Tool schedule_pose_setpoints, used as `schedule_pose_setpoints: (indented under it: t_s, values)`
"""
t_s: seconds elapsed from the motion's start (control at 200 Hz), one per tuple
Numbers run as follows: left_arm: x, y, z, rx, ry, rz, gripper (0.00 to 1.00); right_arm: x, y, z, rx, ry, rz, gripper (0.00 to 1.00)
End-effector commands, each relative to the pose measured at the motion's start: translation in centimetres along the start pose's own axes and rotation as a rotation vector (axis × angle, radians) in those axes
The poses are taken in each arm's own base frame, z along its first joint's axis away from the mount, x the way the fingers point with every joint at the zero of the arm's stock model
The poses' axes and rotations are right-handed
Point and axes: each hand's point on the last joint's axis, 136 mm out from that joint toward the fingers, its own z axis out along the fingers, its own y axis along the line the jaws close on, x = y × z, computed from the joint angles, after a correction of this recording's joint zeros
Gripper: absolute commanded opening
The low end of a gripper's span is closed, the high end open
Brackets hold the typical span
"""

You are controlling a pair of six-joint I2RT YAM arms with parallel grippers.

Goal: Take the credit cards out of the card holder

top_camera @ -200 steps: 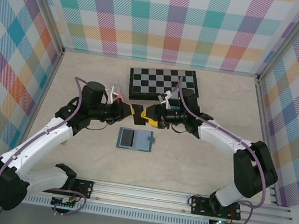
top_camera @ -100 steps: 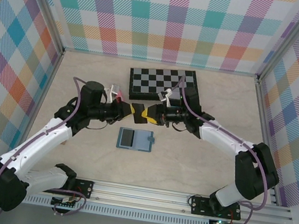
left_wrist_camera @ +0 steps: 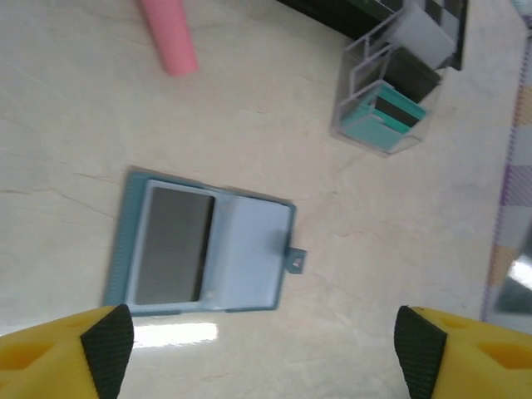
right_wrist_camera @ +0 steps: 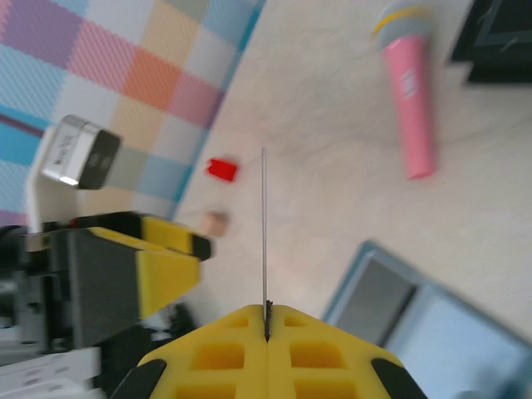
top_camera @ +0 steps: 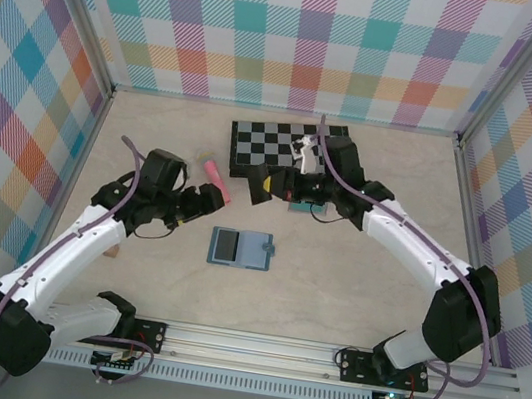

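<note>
The card holder (top_camera: pixel 240 248) lies open and flat on the table, with a dark panel in its left pocket (left_wrist_camera: pixel 170 245) and its snap tab (left_wrist_camera: pixel 295 260) on the right edge. My right gripper (top_camera: pixel 266 187) is shut on one of the credit cards, seen edge-on as a thin line (right_wrist_camera: pixel 264 224), above the table behind the holder (right_wrist_camera: pixel 416 320). My left gripper (top_camera: pixel 213 199) hovers open to the left of it, with nothing between its fingers (left_wrist_camera: pixel 104 345). A teal credit card (left_wrist_camera: pixel 381 115) with a dark stripe stands in a clear rack.
A black-and-grey chessboard (top_camera: pixel 292 148) lies at the back. A pink toy microphone (top_camera: pixel 216 180) (left_wrist_camera: pixel 169 37) lies left of it. The clear rack (top_camera: pixel 302 203) sits at the board's front edge. A small red block (right_wrist_camera: pixel 222 169) and a tan block (right_wrist_camera: pixel 214 223) lie at the left.
The left gripper has let go and opened, pulling back to the left. The right gripper has shut on the card and carried it back toward the chessboard.
</note>
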Motion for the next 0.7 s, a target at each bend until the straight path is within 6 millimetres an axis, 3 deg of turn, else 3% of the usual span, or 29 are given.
schedule_pose_setpoints:
  t_s: [0.0, 0.15, 0.44, 0.61, 0.695]
  values:
    - [0.1, 2.3, -0.4, -0.096, -0.012, 0.037, 0.92, -1.7, -3.6, -2.3, 0.238, -0.042, -0.234, 0.00]
    - [0.4, 2.0, -0.3, -0.053, -0.008, 0.119, 0.98, -3.9, -5.2, -3.1, 0.284, -0.014, -0.410, 0.00]
    - [0.3, 3.7, 0.3, -0.124, -0.026, 0.163, 1.00, -6.9, -11.7, -3.2, 0.502, 0.130, -0.729, 0.00]
    - [0.6, 4.0, 0.4, -0.128, -0.009, 0.174, 1.00, -5.4, -12.2, -1.6, 0.389, 0.279, -0.933, 0.00]
    - [0.9, 4.0, 0.7, -0.117, 0.001, 0.173, 1.00, -5.7, -12.8, -1.0, 0.380, 0.317, -0.975, 0.00]
